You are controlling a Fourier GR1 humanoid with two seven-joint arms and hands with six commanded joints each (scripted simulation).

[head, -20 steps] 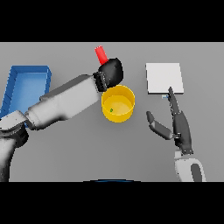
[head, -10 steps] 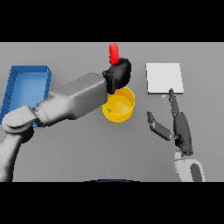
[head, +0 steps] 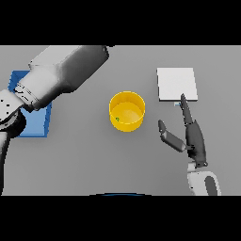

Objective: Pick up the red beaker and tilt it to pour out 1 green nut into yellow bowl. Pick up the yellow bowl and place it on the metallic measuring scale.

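Observation:
The yellow bowl [head: 127,111] stands uncovered at the table's middle, with a small green nut [head: 116,118] inside near its left wall. The metallic measuring scale [head: 176,84], a pale square plate, lies to the right and slightly behind it. My right hand [head: 194,137] rests open on the table to the right of the bowl, its fingers pointing at the scale's front edge and its thumb spread toward the bowl. My left arm [head: 61,75] stretches from the left up to the scene's top edge. Its hand and the red beaker lie outside the view.
A blue tray [head: 33,123] sits at the table's left edge, mostly covered by my left arm.
My left arm has swung up and back from above the bowl, carrying its hand and the red beaker out of view. The bowl now shows fully. The right hand has stayed still.

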